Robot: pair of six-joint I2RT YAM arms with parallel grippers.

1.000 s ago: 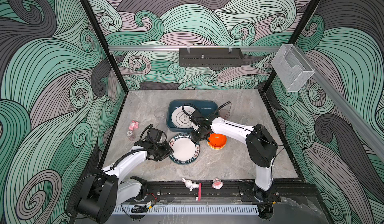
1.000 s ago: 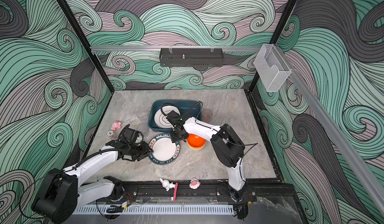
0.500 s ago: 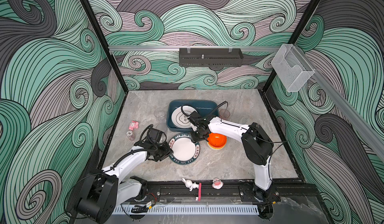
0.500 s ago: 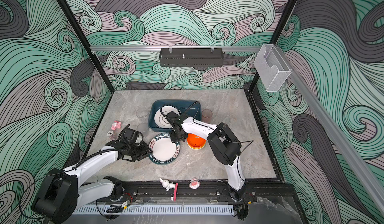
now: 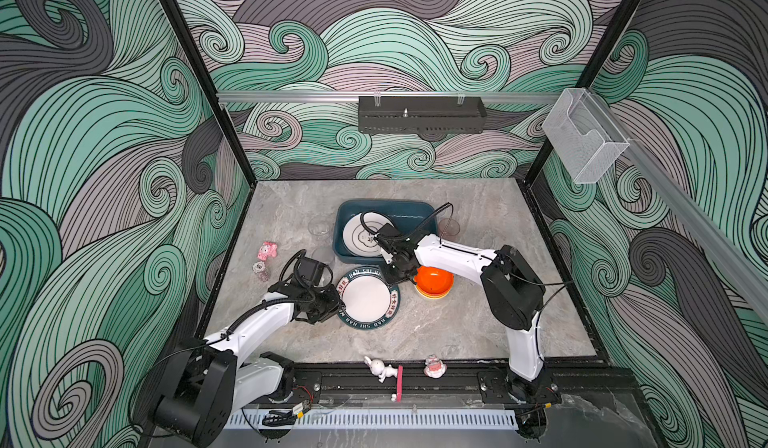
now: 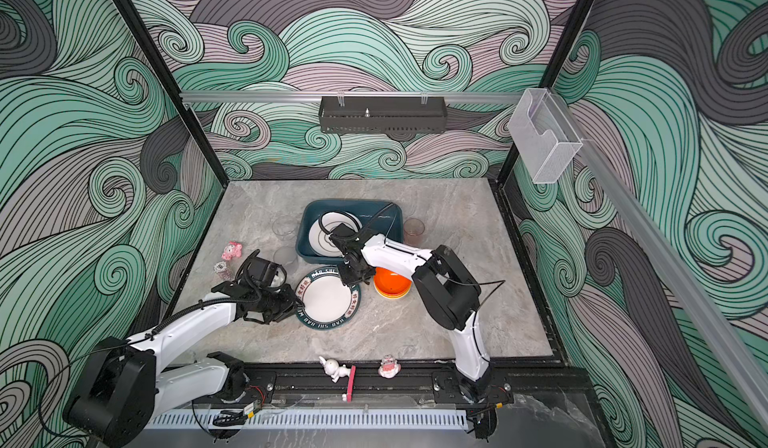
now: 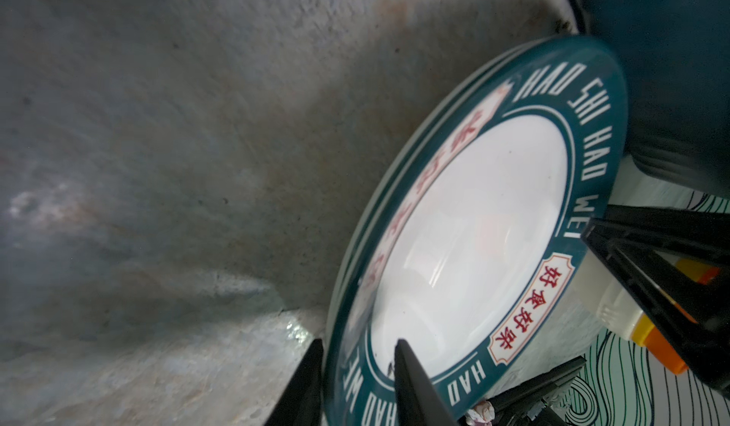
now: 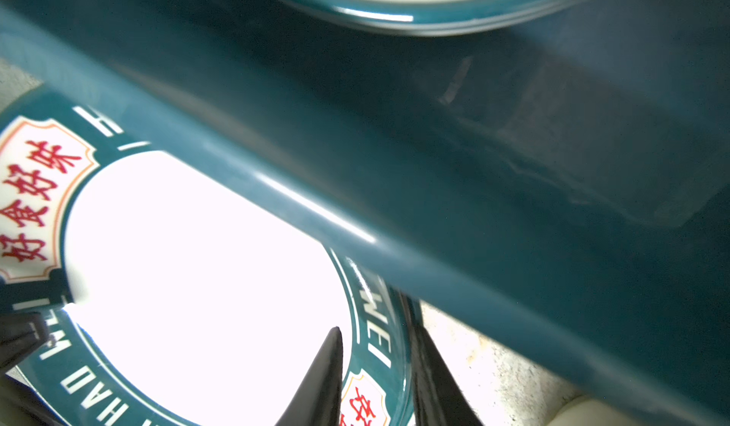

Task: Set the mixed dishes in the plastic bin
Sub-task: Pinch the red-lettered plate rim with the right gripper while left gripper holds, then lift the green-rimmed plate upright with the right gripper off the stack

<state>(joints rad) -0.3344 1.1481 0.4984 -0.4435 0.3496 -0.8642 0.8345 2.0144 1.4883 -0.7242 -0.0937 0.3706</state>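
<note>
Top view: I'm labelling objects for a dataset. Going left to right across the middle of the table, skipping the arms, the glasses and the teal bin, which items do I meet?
Small pink figurine → round white plate with dark green lettered rim → round orange bowl.

Robot lab cell, wave-print walls (image 5: 395,43) (framed); marble tabletop (image 5: 457,325)

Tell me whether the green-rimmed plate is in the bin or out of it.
Out. The green-rimmed plate lies on the table, outside the near wall of the bin; another white plate sits inside.
</note>
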